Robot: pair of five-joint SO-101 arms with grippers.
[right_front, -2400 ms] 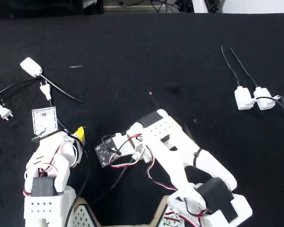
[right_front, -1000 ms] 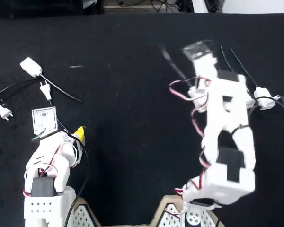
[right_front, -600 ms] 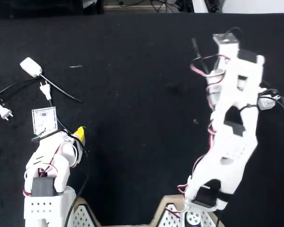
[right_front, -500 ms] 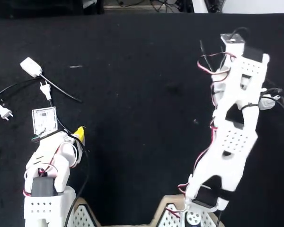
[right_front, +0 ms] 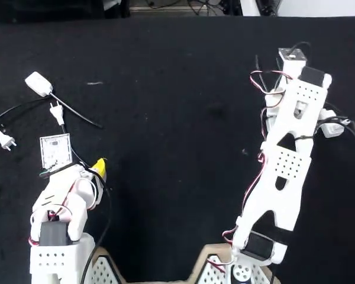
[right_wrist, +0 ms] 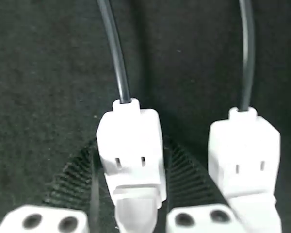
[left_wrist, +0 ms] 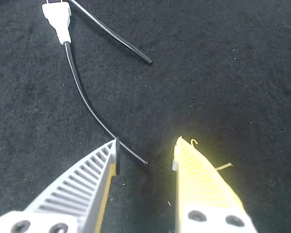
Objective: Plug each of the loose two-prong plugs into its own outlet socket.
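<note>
Mostly blocky white plastic sockets (right_wrist: 131,145), fuzzy cloth (right_wrist: 39,73).

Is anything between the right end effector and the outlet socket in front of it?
Nothing visible does. The right end effector has a finger on either side of the white outlet socket; the second socket lies beside it, outside the fingers.

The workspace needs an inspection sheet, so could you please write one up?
Surface: black table.
Job's things: far plug and near plug loose at left, left socket beyond them; inner socket and outer socket side by side at right.
Clutter: none.
Grippers: left gripper open above a cable end; right gripper closed on inner socket.
Cables: black cables run from plugs and sockets.
Surroundings: cords beyond the far edge.
</note>
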